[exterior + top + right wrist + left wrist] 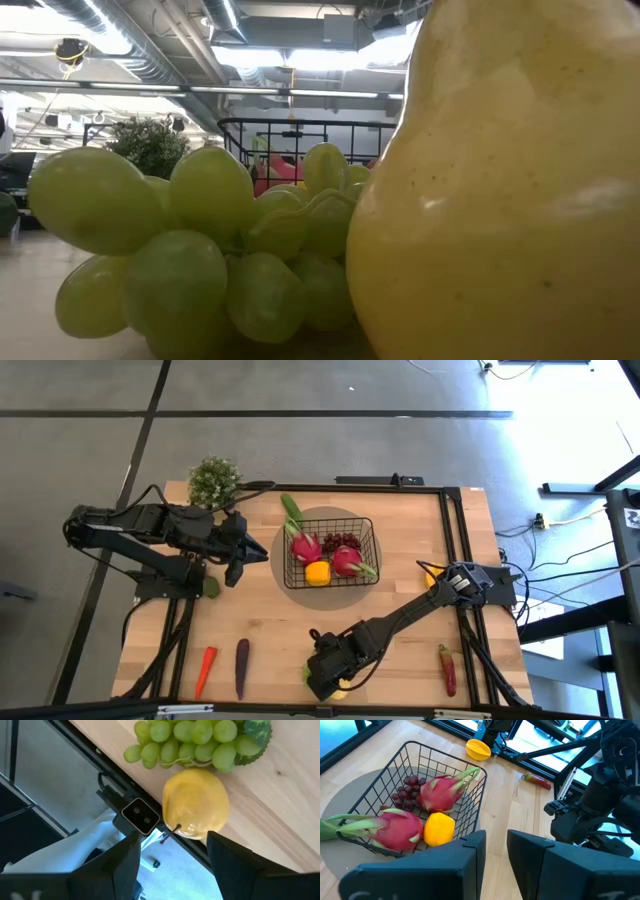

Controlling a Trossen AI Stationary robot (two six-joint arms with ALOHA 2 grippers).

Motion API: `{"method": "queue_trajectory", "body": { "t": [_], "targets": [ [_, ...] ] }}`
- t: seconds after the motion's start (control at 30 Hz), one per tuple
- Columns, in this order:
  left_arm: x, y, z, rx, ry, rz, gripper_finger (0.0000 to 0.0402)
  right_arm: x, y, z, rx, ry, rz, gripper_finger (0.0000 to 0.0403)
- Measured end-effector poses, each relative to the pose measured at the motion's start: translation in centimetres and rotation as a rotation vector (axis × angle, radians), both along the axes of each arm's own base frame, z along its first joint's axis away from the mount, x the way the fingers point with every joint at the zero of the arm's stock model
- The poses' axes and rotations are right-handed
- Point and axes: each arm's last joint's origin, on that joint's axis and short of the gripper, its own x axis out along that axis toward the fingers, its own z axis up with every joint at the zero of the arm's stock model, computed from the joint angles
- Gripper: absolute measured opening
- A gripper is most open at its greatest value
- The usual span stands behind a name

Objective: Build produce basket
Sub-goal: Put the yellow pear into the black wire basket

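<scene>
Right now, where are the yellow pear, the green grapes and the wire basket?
yellow pear (196, 802): right wrist view, middle of its body.
green grapes (185, 740): right wrist view, centre of the bunch.
wire basket (368, 530): high view, its right rim.

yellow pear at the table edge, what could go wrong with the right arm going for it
1. The yellow pear sits at the table's near edge; a nudge from the open right gripper could push it off.
2. The green grapes touch the pear and might get dragged along.

I see pale green grapes (190, 740) beside a yellow pear (196, 804), pink dragon fruits (440, 792) in the black basket (470, 815), light wood counter (400, 590).
</scene>
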Motion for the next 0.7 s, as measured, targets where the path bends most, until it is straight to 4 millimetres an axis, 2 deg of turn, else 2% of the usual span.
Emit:
{"method": "queue_trajectory", "body": {
  "t": [0.33,0.7],
  "targets": [
    [0.0,0.0,0.0,0.000,0.000,0.000,0.0069,0.4,0.1,-1.0,0.027,0.042,-0.031,0.0182],
    [0.0,0.0,0.0,0.000,0.000,0.000,0.0069,0.4,0.1,-1.1,0.028,0.064,-0.055,0.0178]
  ]
}}
